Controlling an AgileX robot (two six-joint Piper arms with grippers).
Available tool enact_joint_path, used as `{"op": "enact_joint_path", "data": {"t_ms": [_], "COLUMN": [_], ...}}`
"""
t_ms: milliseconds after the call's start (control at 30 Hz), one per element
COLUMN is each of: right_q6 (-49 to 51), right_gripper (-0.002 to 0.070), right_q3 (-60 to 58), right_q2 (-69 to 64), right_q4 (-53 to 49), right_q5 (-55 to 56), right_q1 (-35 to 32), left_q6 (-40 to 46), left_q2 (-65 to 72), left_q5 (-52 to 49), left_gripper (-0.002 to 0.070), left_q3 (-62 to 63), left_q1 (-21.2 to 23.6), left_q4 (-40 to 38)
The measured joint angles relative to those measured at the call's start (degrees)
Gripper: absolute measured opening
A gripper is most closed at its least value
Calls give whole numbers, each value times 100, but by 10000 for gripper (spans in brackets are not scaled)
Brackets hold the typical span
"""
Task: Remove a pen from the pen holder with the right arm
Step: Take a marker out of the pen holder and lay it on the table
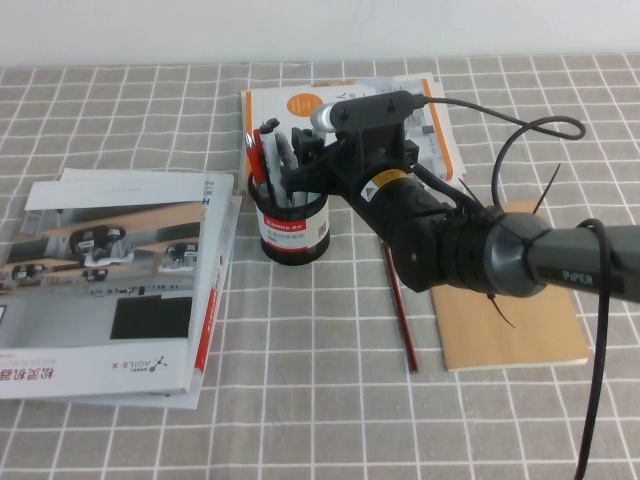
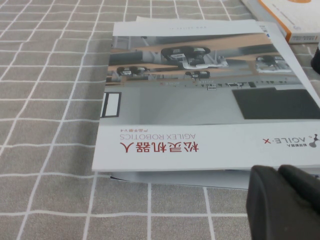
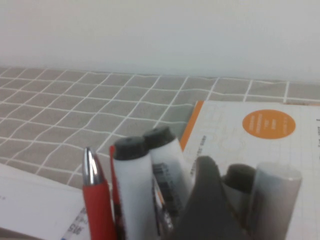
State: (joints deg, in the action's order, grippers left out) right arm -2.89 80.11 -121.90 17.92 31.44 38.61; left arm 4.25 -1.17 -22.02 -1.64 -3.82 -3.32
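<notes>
Soft, even light is falling from above the holder [image 1: 293, 228], making the high view bright and sharp. Only faint shadows are lying on the cloth [image 1: 320, 400] just beside the holder and under the right gripper [image 1: 295, 178] above it. In the right wrist view the pens [image 3: 130, 190] in the holder are blurring up close, a glint is shining on one silver tip [image 3: 90, 165], and the wall [image 3: 160, 30] is washing out pale. The left gripper [image 2: 285, 200], near the booklet [image 2: 200, 100] left of the holder, is showing as a dark, soft-edged mass.
</notes>
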Motion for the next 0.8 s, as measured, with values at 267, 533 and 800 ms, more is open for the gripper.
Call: {"op": "enact_joint_path", "data": {"t_ms": [267, 533, 800], "right_q6": [9, 29, 29], "right_gripper": [407, 407, 350], "right_q3": [14, 165, 236], "right_q2": [-73, -238, -284], "right_q4": [77, 100, 100], "right_q5": [22, 70, 61], "right_q1": [0, 0, 0], "left_q6": [0, 0, 0], "left_q2": [0, 0, 0], "left_q5": [0, 0, 0], "left_gripper": [-5, -5, -5], "left_q3": [0, 0, 0], "left_q1": [0, 0, 0], "left_q4": [0, 0, 0]}}
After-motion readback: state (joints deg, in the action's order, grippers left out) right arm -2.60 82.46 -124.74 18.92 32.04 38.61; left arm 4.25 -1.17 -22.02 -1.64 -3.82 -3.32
